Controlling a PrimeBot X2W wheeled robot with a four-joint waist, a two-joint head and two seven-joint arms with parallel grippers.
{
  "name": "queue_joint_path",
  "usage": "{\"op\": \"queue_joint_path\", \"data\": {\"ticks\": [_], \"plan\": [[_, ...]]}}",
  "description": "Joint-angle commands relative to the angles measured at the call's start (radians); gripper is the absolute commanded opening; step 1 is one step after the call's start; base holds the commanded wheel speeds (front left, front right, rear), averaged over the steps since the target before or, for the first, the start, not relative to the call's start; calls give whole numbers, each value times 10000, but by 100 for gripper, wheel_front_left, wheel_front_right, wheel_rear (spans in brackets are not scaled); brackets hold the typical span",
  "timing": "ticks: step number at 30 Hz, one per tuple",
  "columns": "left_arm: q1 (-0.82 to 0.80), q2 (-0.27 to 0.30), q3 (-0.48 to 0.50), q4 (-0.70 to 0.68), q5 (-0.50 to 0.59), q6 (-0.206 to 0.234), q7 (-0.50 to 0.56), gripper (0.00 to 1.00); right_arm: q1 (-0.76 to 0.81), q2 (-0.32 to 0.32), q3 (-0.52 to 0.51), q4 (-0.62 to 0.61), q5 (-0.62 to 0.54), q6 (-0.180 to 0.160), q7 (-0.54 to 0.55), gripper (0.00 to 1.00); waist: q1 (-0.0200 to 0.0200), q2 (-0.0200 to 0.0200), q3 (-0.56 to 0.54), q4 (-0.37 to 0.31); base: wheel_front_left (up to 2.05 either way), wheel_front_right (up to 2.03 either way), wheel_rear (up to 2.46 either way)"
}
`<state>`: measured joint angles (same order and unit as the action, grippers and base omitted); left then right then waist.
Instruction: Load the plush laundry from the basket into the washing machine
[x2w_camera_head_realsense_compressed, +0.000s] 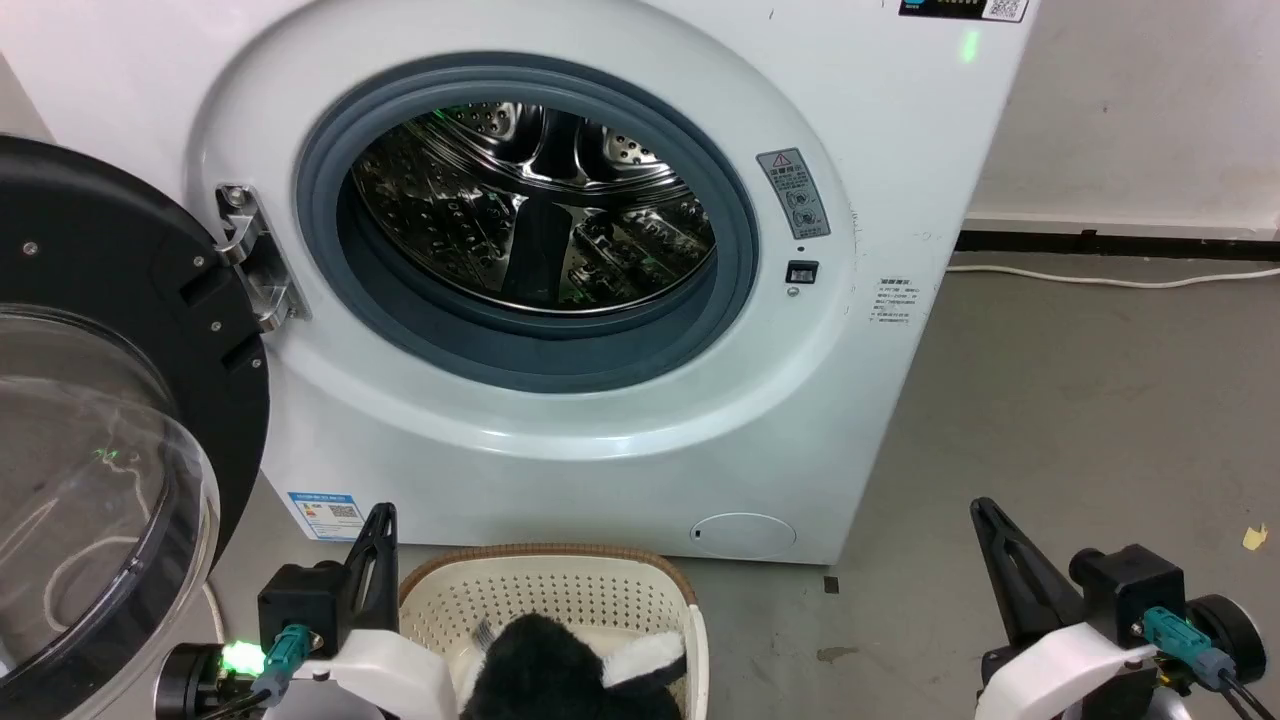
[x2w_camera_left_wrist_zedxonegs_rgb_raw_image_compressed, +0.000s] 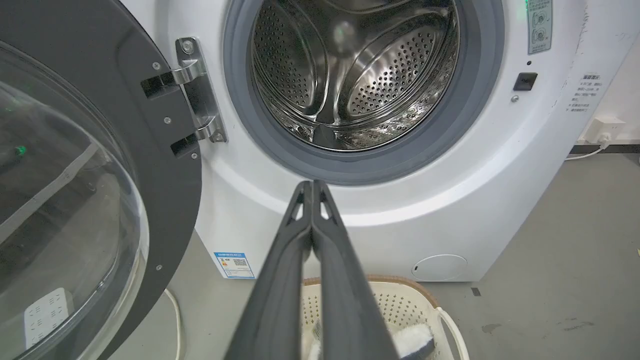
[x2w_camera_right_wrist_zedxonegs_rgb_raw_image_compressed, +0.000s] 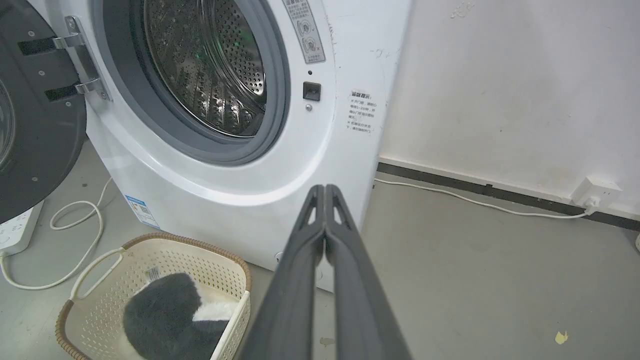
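We see the washer (x2w_camera_head_realsense_compressed: 600, 430) filling the upper middle of the head view. Its door (x2w_camera_head_realsense_compressed: 90, 470) is swung wide open at the left edge, and the steel drum (x2w_camera_head_realsense_compressed: 470, 220) is bare inside the grey gasket (x2w_camera_head_realsense_compressed: 740, 250). The basket (x2w_camera_head_realsense_compressed: 545, 551) sits on the floor (x2w_camera_head_realsense_compressed: 1080, 420) at bottom centre, just in front of the washer's base. The plush (x2w_camera_head_realsense_compressed: 560, 660) lies inside the basket, black with a white patch on its right, and nothing is touching it. The left gripper (x2w_camera_head_realsense_compressed: 382, 520) stands at lower left, just beside the basket's left rim. In the left wrist view we see its jaws pressed together, pinching nothing, tips pointing at the washer front below the gasket. The right gripper (x2w_camera_head_realsense_compressed: 982, 512) is at lower right over bare floor, well apart from the basket. In the right wrist view its jaws are also pressed together, with nothing held. That view shows the basket at lower left, plush in it. It also has a white cord (x2w_camera_right_wrist_zedxonegs_rgb_raw_image_compressed: 75, 220) looped on the floor at the left and a wall socket (x2w_camera_right_wrist_zedxonegs_rgb_raw_image_compressed: 595, 192) at the right.
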<state>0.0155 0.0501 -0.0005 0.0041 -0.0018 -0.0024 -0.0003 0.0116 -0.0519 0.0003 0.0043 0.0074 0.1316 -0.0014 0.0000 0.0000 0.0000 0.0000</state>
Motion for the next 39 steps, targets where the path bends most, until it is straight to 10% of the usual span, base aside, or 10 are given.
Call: {"op": "queue_joint_path", "data": {"ticks": [1,16,17,39], "plan": [[-155,1,5,-41,18,24,3,0,-116,17,-3,-43,-74,-9,14,0,0,0,0,0,0,0,0],[-155,1,5,-41,18,24,3,0,-116,17,-3,-43,-74,-9,14,0,0,0,0,0,0,0,0],[2,0,-1,2,-1,-1,-2,100,2,0,2,2,8,0,-2,100,0,0,0,0,0,0,0],[-124,0,-361,135,-224,209,-387,100,-114,2,-103,-84,229,-1,-387,100,0,0,450,-165,0,0,0]]}}
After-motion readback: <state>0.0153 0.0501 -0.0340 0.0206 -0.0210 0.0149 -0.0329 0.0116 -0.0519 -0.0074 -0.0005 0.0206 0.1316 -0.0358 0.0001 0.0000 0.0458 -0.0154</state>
